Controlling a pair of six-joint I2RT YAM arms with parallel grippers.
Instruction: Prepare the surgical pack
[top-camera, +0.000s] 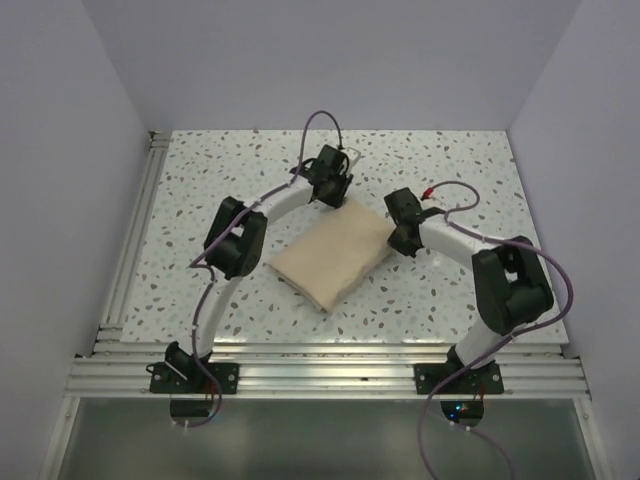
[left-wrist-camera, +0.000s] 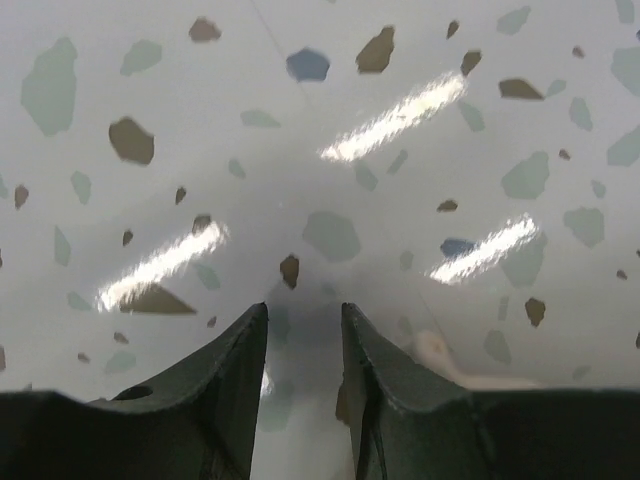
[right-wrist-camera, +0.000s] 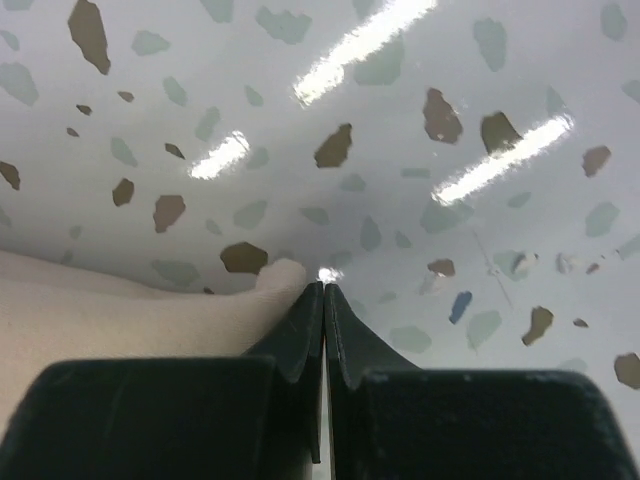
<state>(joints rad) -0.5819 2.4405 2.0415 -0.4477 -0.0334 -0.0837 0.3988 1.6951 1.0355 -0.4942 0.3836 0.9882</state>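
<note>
**A:** Centre of the overhead frame: the surgical pack (top-camera: 332, 258) lies on the speckled surface (top-camera: 470, 170) as a folded tan bundle. No tray, sachets or instruments show outside it.

**B:** So the wrapping looks done, or very close. The left end effector (left-wrist-camera: 303, 312) is at the bundle's upper corner, fingers a little apart, with only bare surface between them.

**A:** And the right end effector (right-wrist-camera: 323, 288) is at the bundle's right corner with its fingers pressed together. In its own view the cloth's tip lies just beside them on the left, and nothing is visibly pinched.

**B:** What's left, I'd judge, is a final tuck or a squaring-up at most. Whether everything really sits inside the folds, I can't tell from here.
</note>
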